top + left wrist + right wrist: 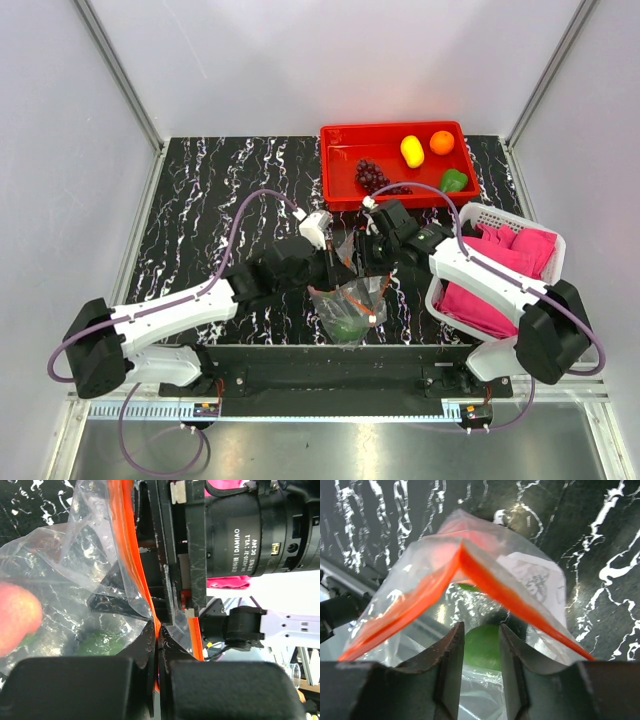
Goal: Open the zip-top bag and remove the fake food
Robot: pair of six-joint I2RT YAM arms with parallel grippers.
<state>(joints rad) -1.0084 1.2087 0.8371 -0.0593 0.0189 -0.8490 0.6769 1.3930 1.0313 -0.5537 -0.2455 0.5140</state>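
The zip-top bag [345,310] hangs near the table's front, between both grippers. My left gripper [338,272] is shut on its orange-red zip strip [127,545], pinched between the jaws [159,645]. My right gripper [372,262] points into the bag's open mouth, with the strip [430,592] peaked beyond it. Its jaws [481,630] stand a narrow gap apart, and a round green piece [481,647] shows between them; I cannot tell whether they touch it. That green piece [348,326] lies low in the bag. A pinkish-red piece [15,615] is also inside.
A red tray [330,170] at the back right holds a purple grape bunch [372,176], a yellow fruit [411,151], an orange ball [442,142] and a green pepper [453,181]. A white basket [500,215] of pink cloths [500,270] stands under the right arm.
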